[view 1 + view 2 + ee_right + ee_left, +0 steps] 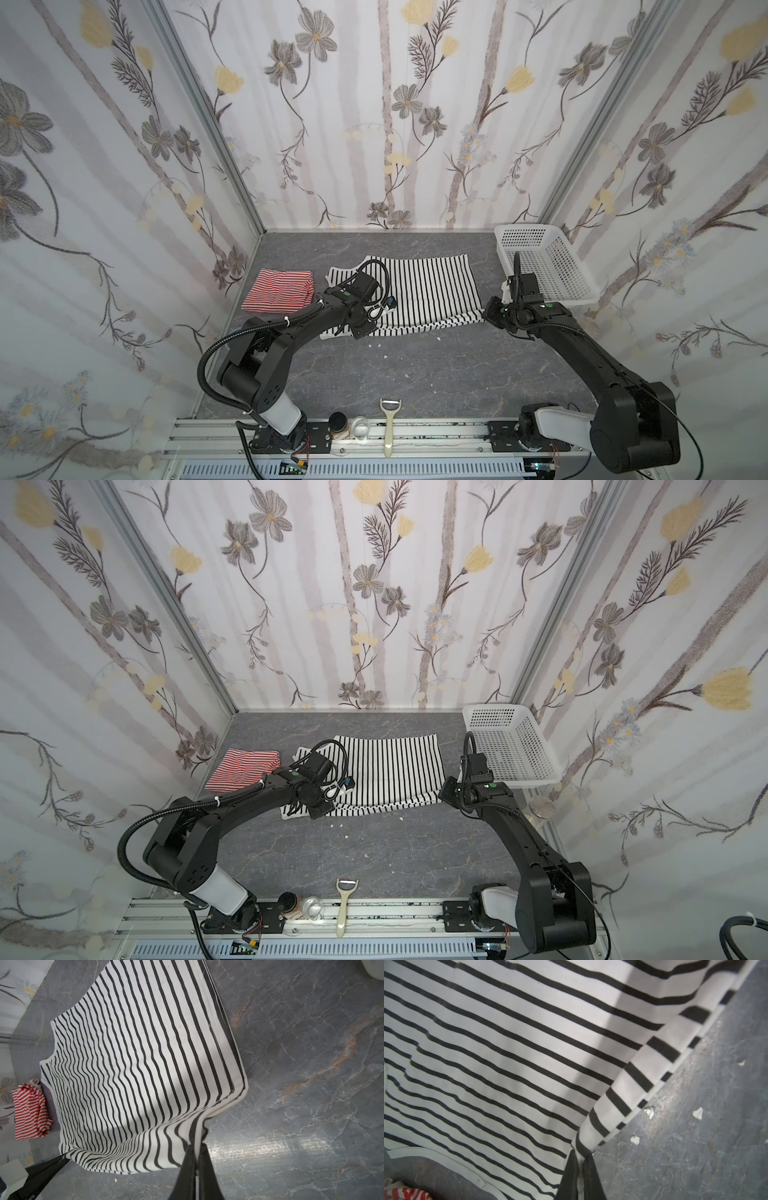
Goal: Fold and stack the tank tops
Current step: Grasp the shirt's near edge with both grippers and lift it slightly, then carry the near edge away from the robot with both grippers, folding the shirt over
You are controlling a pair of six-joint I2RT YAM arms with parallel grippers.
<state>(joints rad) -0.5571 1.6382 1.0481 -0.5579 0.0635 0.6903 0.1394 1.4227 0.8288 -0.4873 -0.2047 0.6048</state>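
- Step in hand: folding the white tank top with thin black stripes, which is spread mid-table on the grey marble-look table. It reads as the first fold, with the near edge picked up.
- The left gripper is closed, pinching the near edge of that top toward the strap end. The cloth tents up from the pinch in the left wrist view.
- The right gripper is also closed, pinching the near hem-side corner. The edge rises off the table there and the rest of the top lies flat.
- The red-and-white striped tank top lies as a compact folded bundle just beside the black-striped one, on its left in both top views. It looks done, so roughly half the task is through.
- Next move, as judged: both arms together lay the held edge down close to the near side with even tension, so the stripes line up. Then they release, fold again and set it on the red one.
- Risk: a thin pinch may slip, or one arm may lead and skew the fold.
- A white perforated plastic basket sits at far right, close behind the right arm and apart from the cloth. It could crowd the right wrist as the edge is laid down.
- Small white scraps lie on the table by the near edge, not in the way.
- A cream-handled peeler and a dark-lidded jar sit on the front rail, well apart from the cloth.
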